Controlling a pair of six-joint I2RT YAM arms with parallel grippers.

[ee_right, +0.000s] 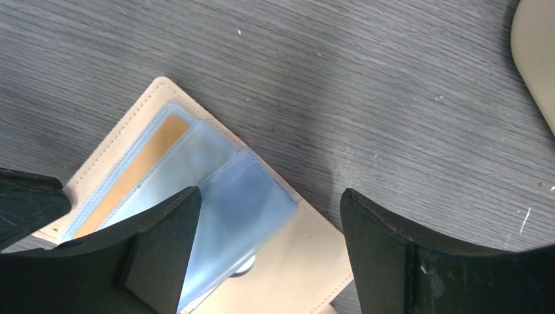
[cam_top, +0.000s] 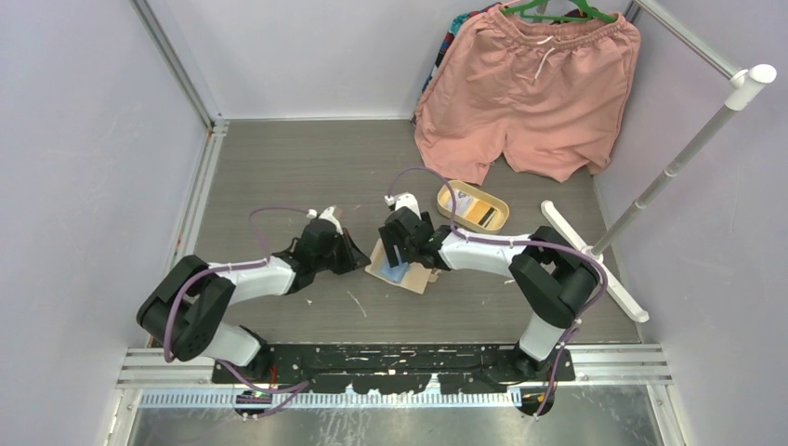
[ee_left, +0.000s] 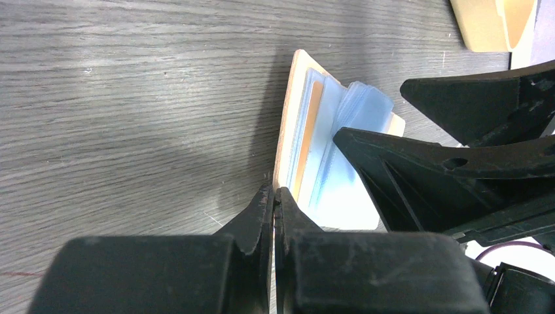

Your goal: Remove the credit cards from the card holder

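A grey wood-grain bench [cam_top: 279, 167] carries the scene, with pink shorts [cam_top: 530, 93] hanging over its far right corner and a white rack pole [cam_top: 669, 172] slanting up by the right edge. Both arms reach in from the near edge and meet around the middle of the bench. There the card holder [cam_top: 401, 271] lies open, its long axis running roughly left to right. The left gripper [ee_left: 275, 193] has its jaws clenched on the edge of the tan cover at the holder's left end. The right gripper [ee_right: 268, 196] hangs directly over the pale blue pockets [ee_right: 242, 203], jaws released, one finger [ee_right: 163, 242] touching the plastic. That makes the right arm the nearer to the credit cards [ee_left: 309, 131], which sit inside the pockets. An orange-yellow card [ee_right: 141, 163] shows through the sleeve beside the left cover. An oval tan tray [cam_top: 442, 203] sits just beyond the holder, toward the far right corner. Only the sleeves themselves appear to stand in the way of a pull.
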